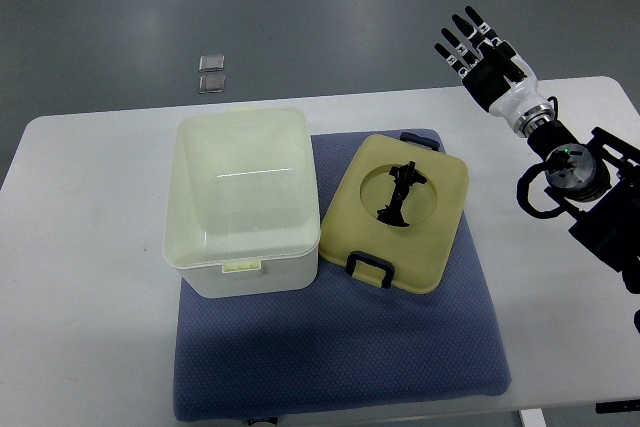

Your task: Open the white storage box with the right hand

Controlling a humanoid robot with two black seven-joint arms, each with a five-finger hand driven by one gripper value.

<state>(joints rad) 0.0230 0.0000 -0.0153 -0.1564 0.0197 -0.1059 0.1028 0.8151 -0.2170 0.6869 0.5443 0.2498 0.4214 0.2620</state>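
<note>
The white storage box (241, 202) stands open on the left part of a blue-grey mat (400, 337), its inside bare. Its cream lid (397, 209) lies flat on the mat just right of the box, with a black handle in a round recess and a black clip at its near edge. My right hand (481, 52) is raised above the table's far right edge, well clear of the lid, fingers spread and holding nothing. Its arm comes in from the right edge. The left arm is out of view.
The white table (90, 277) carries the mat. Two small clear squares (211, 73) lie on the grey floor beyond the table's far edge. A brown box corner shows at the top right.
</note>
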